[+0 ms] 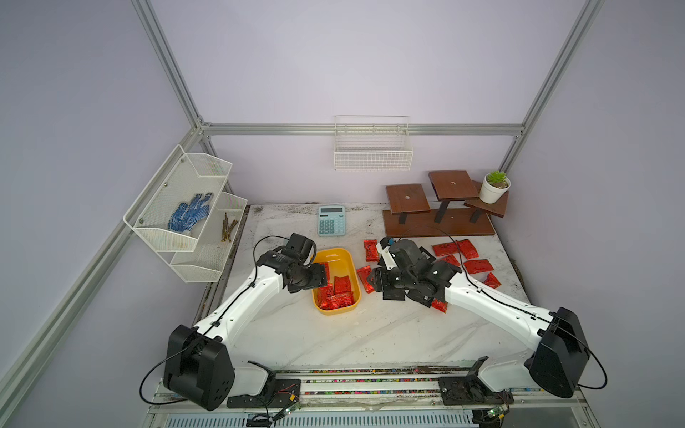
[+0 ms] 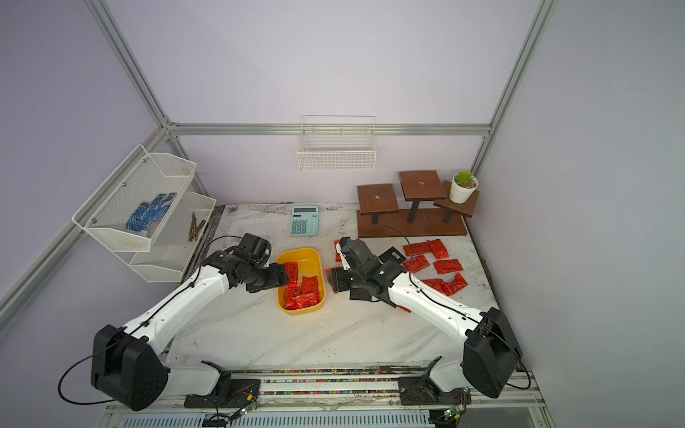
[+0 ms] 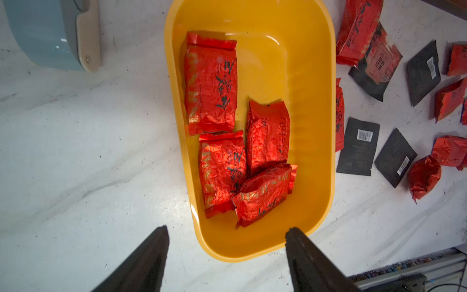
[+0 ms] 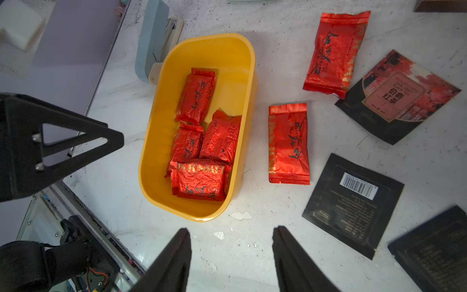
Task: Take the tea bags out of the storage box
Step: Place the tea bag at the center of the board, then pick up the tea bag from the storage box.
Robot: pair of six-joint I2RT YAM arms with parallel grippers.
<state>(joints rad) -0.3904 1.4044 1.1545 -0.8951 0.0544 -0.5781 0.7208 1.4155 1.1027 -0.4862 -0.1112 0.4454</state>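
The yellow storage box (image 1: 335, 259) (image 2: 300, 257) stands mid-table and holds several red foil tea bags (image 3: 211, 83) (image 4: 195, 96). My left gripper (image 3: 227, 228) (image 1: 318, 276) hovers over the box's left rim, open and empty. To the right of the box, over bare table, my right gripper (image 4: 231, 228) (image 1: 374, 281) hangs open and empty too. More tea bags lie on the table right of the box: red sachets (image 4: 288, 144) (image 1: 478, 266), black barcode sachets (image 4: 353, 202) (image 3: 358, 146) and a reddish-brown square one (image 4: 399, 98).
A blue calculator (image 1: 331, 220) lies behind the box. A wooden stepped stand (image 1: 441, 226) with a potted plant (image 1: 495, 187) fills the back right. A wire basket (image 1: 372, 152) hangs on the back wall, a mesh shelf (image 1: 185, 207) on the left.
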